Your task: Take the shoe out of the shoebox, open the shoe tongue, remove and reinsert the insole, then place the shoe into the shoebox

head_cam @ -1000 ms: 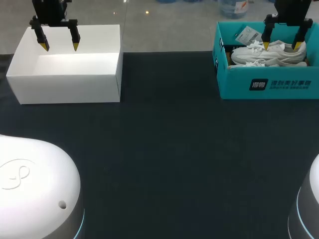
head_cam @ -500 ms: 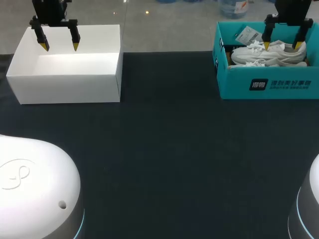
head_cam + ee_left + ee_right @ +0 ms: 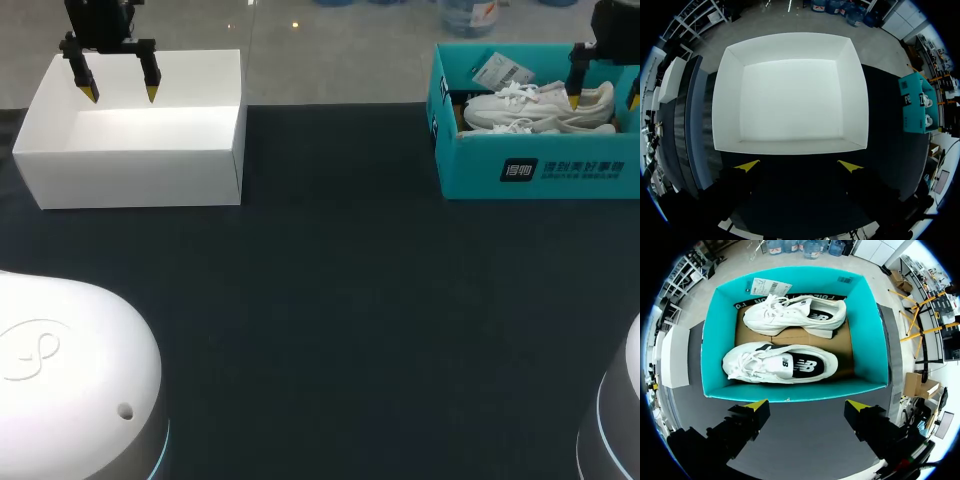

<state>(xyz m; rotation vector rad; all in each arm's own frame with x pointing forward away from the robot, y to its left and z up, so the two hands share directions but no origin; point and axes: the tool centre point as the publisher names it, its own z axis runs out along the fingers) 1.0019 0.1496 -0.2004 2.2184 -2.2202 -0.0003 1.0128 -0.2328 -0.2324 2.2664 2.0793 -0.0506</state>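
Shoebox (image 3: 540,172) at 1 o'clock: open top, walls bar side entry. White box (image 3: 140,168) at 11 o'clock. Bare surface (image 3: 340,300) runs between.

Two white shoes in my open teal box

The teal cardboard shoebox (image 3: 790,392) stands lidless at the far right of the dark table (image 3: 330,300), with a brown cardboard liner (image 3: 842,347) on its floor. The nearer white lace-up sneaker (image 3: 765,365) sits sole-down along the front wall, its dark insole showing through the opening. The farther white sneaker (image 3: 790,312) lies beside it, also sole-down. Both toes point to the same end. A white paper tag (image 3: 767,287) rests at the far wall, by the toes.
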